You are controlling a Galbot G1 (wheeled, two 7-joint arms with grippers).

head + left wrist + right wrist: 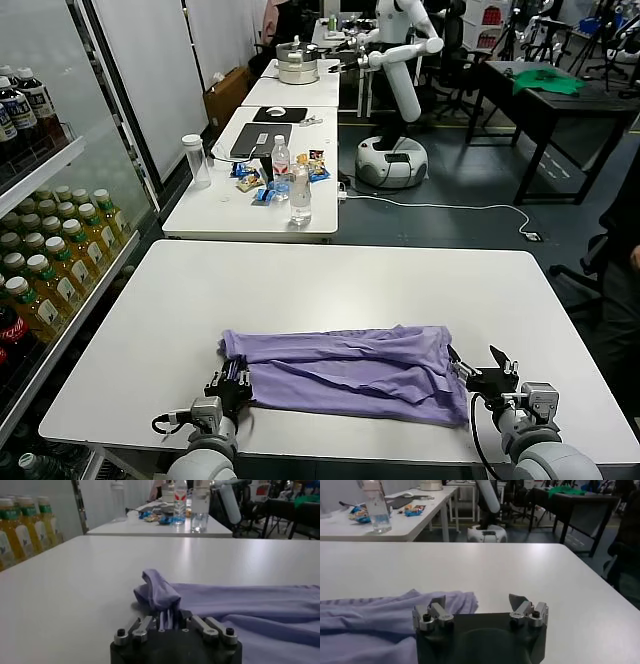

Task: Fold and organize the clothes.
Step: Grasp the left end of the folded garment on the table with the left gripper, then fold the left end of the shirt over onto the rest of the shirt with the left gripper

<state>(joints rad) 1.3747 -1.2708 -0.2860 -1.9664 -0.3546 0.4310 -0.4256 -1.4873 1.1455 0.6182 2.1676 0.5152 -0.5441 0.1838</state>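
Observation:
A lavender T-shirt [345,375] lies folded into a long band across the near part of the white table [330,290]. My left gripper [232,385] is at the band's left end and is closing on a fold of the fabric; in the left wrist view the gripper [169,616] has the raised lavender tip [157,591] between its fingers. My right gripper [480,372] is open at the band's right end, low over the table. In the right wrist view the gripper [478,601] has one finger over the shirt's edge [455,601] and the other over bare table.
A second white table [250,205] behind holds water bottles [300,195], snack packets and a laptop. A drinks fridge [45,250] stands at the left. Another white robot [395,100] and a dark table with a green garment [548,82] stand further back.

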